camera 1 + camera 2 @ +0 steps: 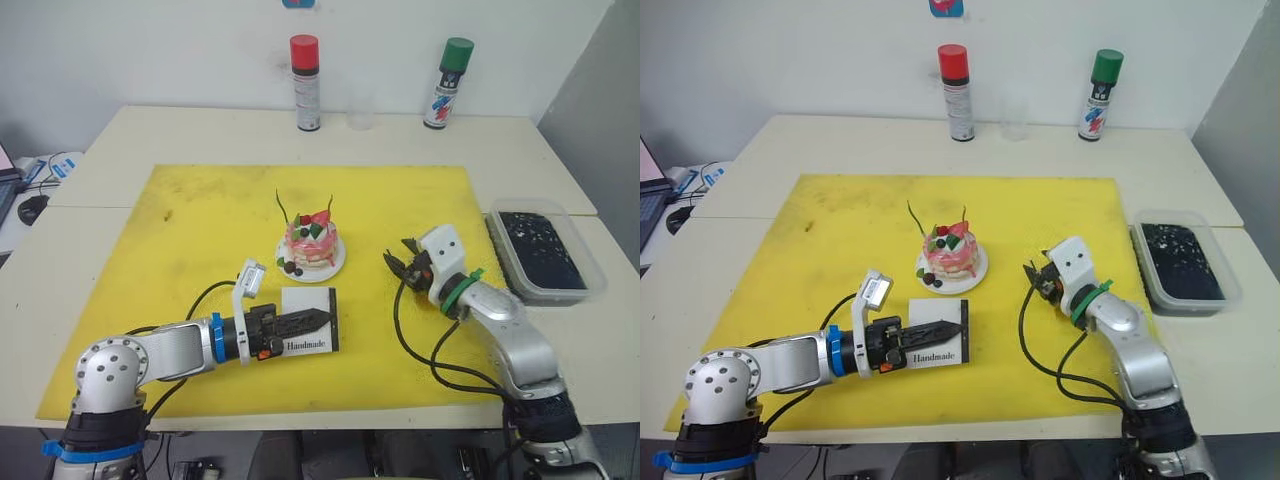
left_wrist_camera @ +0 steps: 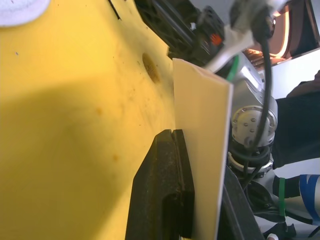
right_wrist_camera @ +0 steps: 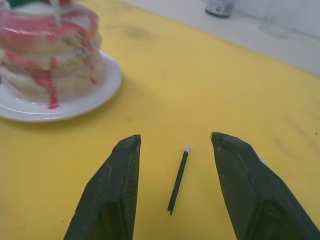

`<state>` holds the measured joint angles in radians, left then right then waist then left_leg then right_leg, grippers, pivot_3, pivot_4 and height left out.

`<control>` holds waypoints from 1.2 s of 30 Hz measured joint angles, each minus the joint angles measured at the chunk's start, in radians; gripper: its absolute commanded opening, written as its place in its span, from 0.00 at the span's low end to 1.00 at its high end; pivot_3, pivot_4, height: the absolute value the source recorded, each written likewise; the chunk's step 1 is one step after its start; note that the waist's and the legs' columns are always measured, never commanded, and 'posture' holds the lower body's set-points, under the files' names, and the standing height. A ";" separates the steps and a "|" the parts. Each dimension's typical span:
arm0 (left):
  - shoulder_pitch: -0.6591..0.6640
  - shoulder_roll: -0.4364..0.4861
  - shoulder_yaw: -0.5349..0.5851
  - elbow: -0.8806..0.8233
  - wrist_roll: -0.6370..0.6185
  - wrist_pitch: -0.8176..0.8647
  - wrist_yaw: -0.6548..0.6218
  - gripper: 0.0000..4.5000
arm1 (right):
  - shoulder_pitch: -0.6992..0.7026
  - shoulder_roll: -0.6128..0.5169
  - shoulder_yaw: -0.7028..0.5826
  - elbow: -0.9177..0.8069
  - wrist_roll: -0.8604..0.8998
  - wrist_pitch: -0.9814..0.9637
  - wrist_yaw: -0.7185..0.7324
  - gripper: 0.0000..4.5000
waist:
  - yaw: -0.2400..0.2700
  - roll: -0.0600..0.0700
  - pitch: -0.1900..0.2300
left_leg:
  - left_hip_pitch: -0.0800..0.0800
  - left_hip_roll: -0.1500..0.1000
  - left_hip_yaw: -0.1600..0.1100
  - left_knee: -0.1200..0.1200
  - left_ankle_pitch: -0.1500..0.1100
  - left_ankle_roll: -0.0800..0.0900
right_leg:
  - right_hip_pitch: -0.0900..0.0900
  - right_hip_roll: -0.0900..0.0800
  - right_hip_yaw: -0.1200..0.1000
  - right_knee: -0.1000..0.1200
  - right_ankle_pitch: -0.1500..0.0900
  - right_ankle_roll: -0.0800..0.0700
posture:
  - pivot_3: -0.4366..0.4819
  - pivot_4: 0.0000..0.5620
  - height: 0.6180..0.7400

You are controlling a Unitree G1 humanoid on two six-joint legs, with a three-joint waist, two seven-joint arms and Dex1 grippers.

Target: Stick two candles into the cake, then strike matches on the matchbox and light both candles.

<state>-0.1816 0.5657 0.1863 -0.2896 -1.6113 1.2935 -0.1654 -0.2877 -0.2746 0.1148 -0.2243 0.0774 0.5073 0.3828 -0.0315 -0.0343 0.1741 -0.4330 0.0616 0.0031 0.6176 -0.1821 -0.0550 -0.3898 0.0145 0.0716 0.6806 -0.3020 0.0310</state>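
Head views: we see the cake (image 1: 312, 245) mid-mat with both candles (image 1: 282, 207) planted, our left gripper (image 1: 312, 320) clamped on the matchbox (image 1: 308, 318) toward the yellow mat's (image 1: 180, 230) near edge | left wrist: box edge pinched between jaws | right wrist: right gripper (image 3: 176, 150) spread wide, one match (image 3: 178, 178) lying between its jaws, untouched.

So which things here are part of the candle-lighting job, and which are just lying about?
Job: cake, two candles stuck in it, matchbox in the left gripper, match between the open right gripper fingers.

Lying about: red-capped can, green-capped can, black tray.
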 measured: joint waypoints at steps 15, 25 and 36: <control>0.014 0.059 -0.054 -0.020 -0.030 -0.076 0.020 0.00 | 0.004 0.116 0.005 0.086 -0.028 -0.015 -0.129 0.48 | 0.000 0.000 0.000 | 0.000 0.000 0.000 -0.004 0.000 0.000 | -0.001 0.000 -0.001 0.000 0.001 -0.004 | 0.48 0.27 1.00; 0.014 0.075 -0.073 -0.020 -0.031 -0.102 0.020 0.00 | -0.007 0.163 -0.007 0.065 -0.023 0.082 -0.173 0.01 | 0.000 0.000 0.000 | 0.001 0.000 0.000 -0.003 0.000 0.000 | 0.000 0.000 -0.001 0.000 0.001 -0.004 | 0.48 0.27 1.00; 0.020 0.099 -0.088 -0.020 -0.030 -0.108 0.019 0.00 | 0.046 0.040 0.010 -0.120 0.078 0.191 -0.020 0.01 | 0.000 0.000 0.000 | 0.001 0.000 0.000 -0.004 0.000 0.000 | -0.001 0.000 -0.001 0.000 0.001 -0.004 | 0.48 0.27 1.00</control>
<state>-0.1618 0.6644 0.0988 -0.3094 -1.6416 1.1852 -0.1464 -0.2419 -0.2350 0.1250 -0.3439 0.1555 0.6982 0.3632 -0.0311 -0.0343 0.1741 -0.4323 0.0618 0.0033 0.6132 -0.1819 -0.0552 -0.3903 0.0148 0.0709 0.6803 -0.3010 0.0266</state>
